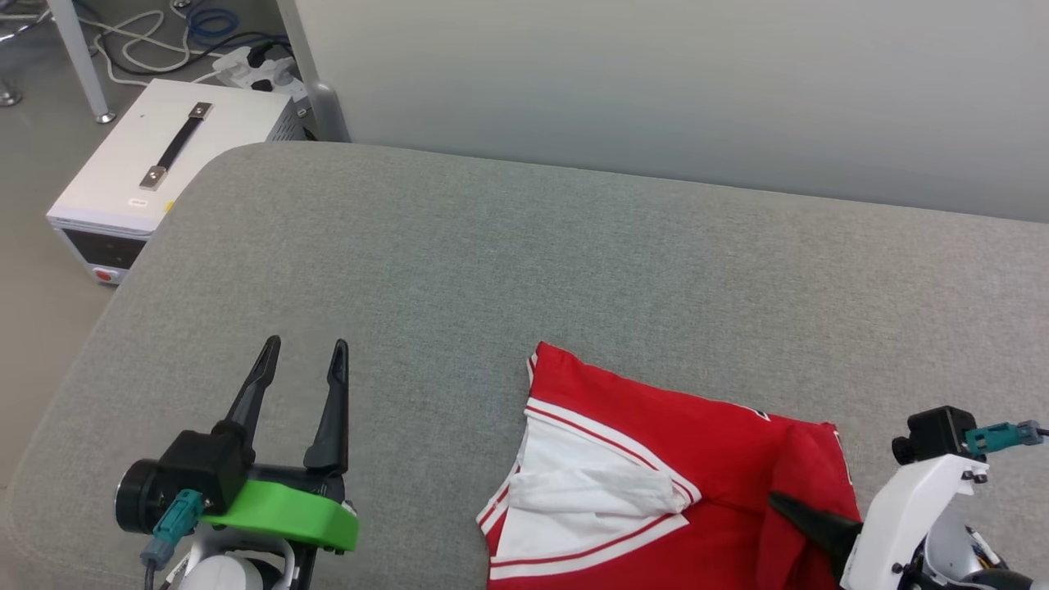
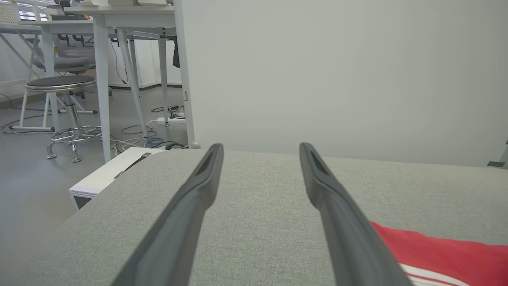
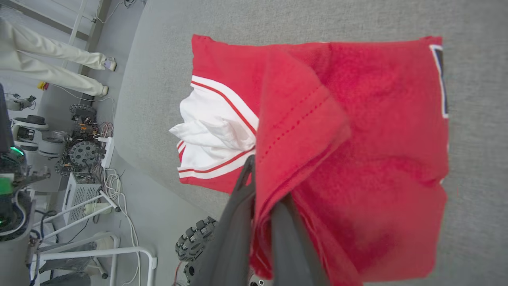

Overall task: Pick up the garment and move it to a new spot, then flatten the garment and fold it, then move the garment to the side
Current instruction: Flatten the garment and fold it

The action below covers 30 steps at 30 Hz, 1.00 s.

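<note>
- Two grippers are in view, and just one is working: the right gripper (image 1: 783, 501) is clenched on a raised flap of red cloth at the near right part of the garment (image 1: 688, 434).
- That jersey lies low and right on the grey padded table (image 1: 492, 246), gathered into a rough rectangle. A white sleeve (image 1: 590, 492) is rumpled at its left side, and a sliver of black lettering (image 3: 440, 79) peeks out at one edge in the right wrist view.
- Off to the left, the left gripper (image 1: 306, 344) hangs released, jaws wide, over bare padding. It is well apart from the shirt and touches nothing.
- My reading is that the step in hand is either laying this flap over as a fold or dragging the doubled shirt aside.
- Either way, carry the flap low and level. A high lift would likely peel the upper layers off the lower ones.
- How many layers sit between the fingers is hard to tell, since the cloth hides one fingertip. If only the top layer is pinched, a sideways pull would probably unfold the shirt instead of shifting it.
- Bringing the idle left gripper to the sleeve side would help, either to pin that edge or to share the carry.
- Smooth the rumpled sleeve before any further fold.
- Mind the table's near edge, which the shirt lies close to.
</note>
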Tool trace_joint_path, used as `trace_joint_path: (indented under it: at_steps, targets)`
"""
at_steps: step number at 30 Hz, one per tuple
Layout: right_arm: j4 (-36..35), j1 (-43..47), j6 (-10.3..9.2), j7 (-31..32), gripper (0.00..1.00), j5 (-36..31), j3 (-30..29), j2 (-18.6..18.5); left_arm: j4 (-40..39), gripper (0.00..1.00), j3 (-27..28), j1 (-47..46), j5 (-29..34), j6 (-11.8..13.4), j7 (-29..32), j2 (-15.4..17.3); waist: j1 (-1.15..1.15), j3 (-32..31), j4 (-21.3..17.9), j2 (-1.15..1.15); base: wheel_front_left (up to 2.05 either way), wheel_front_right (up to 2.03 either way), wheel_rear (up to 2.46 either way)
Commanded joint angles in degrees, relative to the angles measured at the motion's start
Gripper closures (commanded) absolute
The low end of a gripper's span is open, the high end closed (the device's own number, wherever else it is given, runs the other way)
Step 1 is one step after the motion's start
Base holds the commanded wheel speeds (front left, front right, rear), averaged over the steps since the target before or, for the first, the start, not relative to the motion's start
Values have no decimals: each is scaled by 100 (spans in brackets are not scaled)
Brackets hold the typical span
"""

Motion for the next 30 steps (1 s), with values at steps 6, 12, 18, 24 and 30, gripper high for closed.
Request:
trace_joint_path:
  at_steps: [6,12,18,24,30]
  targets:
    - [-13,-11,-4,-148,100,768,491,90,37,0,17,106,-25,-17,-34,-69,0,12,267,0,0,0,0]
    - [416,-222,-4,-836,100,1490,1049,92,43,0,34,70,-31,-17,-34,-58,0,33,448,0,0,0,0]
    - [1167,-660,-4,-1595,100,1809,1533,93,57,0,69,40,-39,-18,-34,-56,0,70,595,0,0,0,0]
    - [2307,-1354,-4,-2485,100,1770,1779,93,68,0,36,16,-47,-18,-34,-76,0,133,751,0,0,0,0]
    - [3286,-1946,-4,-3018,100,1813,2010,94,90,0,35,-6,-58,-18,-34,-90,0,214,836,0,0,0,0]
